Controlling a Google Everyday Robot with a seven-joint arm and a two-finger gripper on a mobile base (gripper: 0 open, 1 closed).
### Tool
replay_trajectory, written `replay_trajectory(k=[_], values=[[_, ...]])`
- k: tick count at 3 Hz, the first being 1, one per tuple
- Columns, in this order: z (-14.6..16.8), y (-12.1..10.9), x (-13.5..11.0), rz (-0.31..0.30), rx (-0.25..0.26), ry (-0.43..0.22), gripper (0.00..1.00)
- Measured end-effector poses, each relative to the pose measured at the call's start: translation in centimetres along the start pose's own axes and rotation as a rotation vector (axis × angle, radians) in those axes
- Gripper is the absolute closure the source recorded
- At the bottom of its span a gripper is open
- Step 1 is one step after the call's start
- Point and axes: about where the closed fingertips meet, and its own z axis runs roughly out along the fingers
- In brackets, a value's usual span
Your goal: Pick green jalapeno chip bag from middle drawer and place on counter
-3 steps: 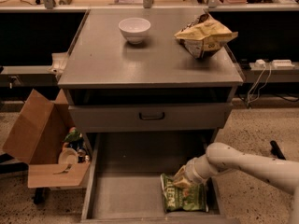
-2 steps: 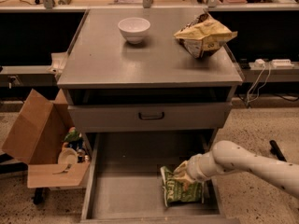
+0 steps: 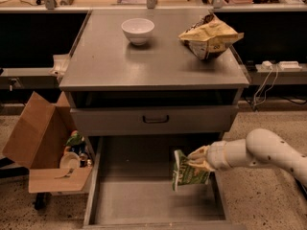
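Observation:
The green jalapeno chip bag [image 3: 188, 174] hangs upright in the air over the right part of the open middle drawer [image 3: 139, 195], clear of the drawer's floor. My gripper [image 3: 198, 159] comes in from the right on a white arm and is shut on the bag's upper right edge. The grey counter [image 3: 105, 63] is above, well higher than the bag.
A white bowl [image 3: 138, 30] and a bigger yellow-tan bag [image 3: 209, 36] stand on the counter. A closed drawer front with a dark loop handle [image 3: 155, 120] sits just above the open drawer. An open cardboard box [image 3: 38, 147] with clutter stands at the left on the floor.
The bag lay flat on the drawer floor before. Now my gripper has lifted it up and it hangs upright above the floor.

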Motion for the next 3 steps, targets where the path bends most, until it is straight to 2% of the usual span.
replay_trajectory(k=[1,2,3], values=[[0.1,0.2,0.1,-0.001,-0.014,0.0,1.0],[0.0,-0.3,-1.8,-0.041,-0.024,0.0,1.0],[-1.7,-0.9,-8.3,-0.168,-0.058,-0.019,1.0]])
